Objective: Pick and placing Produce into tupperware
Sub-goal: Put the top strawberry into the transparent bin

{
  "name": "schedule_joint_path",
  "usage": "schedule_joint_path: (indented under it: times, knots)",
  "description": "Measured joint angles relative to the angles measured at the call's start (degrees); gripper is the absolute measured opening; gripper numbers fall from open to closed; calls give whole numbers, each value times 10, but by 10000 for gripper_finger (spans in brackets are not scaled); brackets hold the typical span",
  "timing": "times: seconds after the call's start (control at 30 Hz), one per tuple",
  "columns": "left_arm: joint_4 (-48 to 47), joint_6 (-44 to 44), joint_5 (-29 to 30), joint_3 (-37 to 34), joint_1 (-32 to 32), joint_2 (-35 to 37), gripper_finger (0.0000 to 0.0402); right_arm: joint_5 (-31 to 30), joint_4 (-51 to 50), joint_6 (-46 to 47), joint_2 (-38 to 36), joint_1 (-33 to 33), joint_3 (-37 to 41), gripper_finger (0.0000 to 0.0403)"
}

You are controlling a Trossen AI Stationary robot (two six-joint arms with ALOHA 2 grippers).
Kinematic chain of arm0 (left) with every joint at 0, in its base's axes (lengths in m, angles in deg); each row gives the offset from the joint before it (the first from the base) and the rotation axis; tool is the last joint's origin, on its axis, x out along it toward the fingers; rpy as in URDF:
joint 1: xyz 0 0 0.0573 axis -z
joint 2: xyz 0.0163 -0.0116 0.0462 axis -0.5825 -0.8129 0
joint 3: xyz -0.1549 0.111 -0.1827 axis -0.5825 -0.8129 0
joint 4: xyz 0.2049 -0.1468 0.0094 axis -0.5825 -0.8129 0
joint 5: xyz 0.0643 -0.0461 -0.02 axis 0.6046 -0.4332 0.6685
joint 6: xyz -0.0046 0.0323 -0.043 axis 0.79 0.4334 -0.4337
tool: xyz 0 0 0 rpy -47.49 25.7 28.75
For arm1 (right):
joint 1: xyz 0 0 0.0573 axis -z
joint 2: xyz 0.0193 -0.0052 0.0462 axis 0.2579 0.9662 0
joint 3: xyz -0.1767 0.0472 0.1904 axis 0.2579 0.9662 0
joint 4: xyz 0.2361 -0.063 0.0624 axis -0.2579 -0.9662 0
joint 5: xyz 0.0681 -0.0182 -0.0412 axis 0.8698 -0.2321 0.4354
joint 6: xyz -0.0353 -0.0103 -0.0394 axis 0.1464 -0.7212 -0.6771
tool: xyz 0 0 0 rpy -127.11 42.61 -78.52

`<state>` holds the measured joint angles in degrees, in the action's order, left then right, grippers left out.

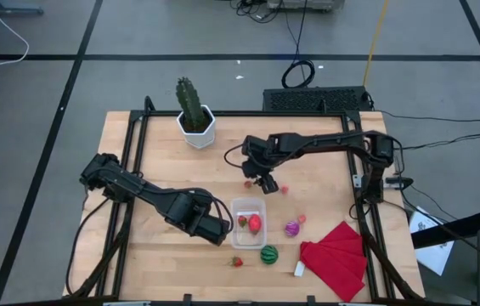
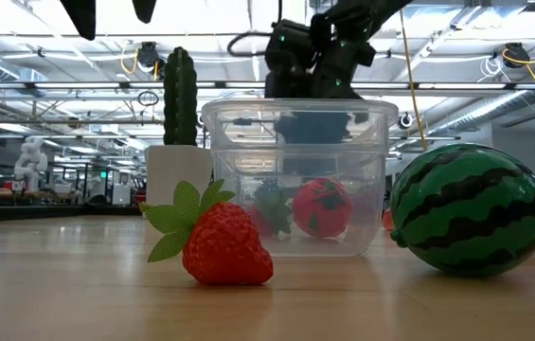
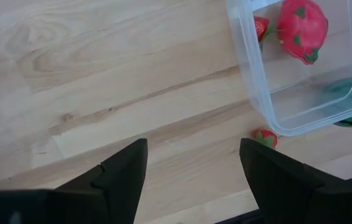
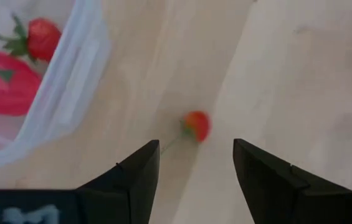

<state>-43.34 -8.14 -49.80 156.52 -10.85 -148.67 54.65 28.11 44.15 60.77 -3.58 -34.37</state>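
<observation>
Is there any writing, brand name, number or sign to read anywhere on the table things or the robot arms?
None can be read.
White marks on the right gripper, seen at the right wrist view's edge: cut off and blurred, unreadable.
White tag on the red cloth: too small to tell if printed.
Tupperware, cactus pot and toy produce: no lettering visible.

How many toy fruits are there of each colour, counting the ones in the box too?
Red: 4, the small boxed strawberry, big red fruit, loose strawberry, tiny red fruit
Pink: 2, the upper pink bit, lower pink bit
Purple: 1, the purple fruit
Green: 1, the striped watermelon ball
Total: 8
</observation>
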Motion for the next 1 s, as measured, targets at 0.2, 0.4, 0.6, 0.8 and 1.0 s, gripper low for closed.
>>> schedule_joint_path:
  times: [0.2,0.4,0.6,0.8,1.0]
  knots:
    - [2,0,0,0,0,0,257,2,3,2,26,2,1,196]
    - [4,0,0,0,-1,0,257,35,23,21,24,2,0,196]
    - [4,0,0,0,-1,0,258,41,46,24,24,-2,0,196]
    - [4,0,-1,0,-1,0,257,48,57,33,33,-2,1,196]
    - [4,0,-1,0,-1,0,258,47,54,41,55,-2,2,196]
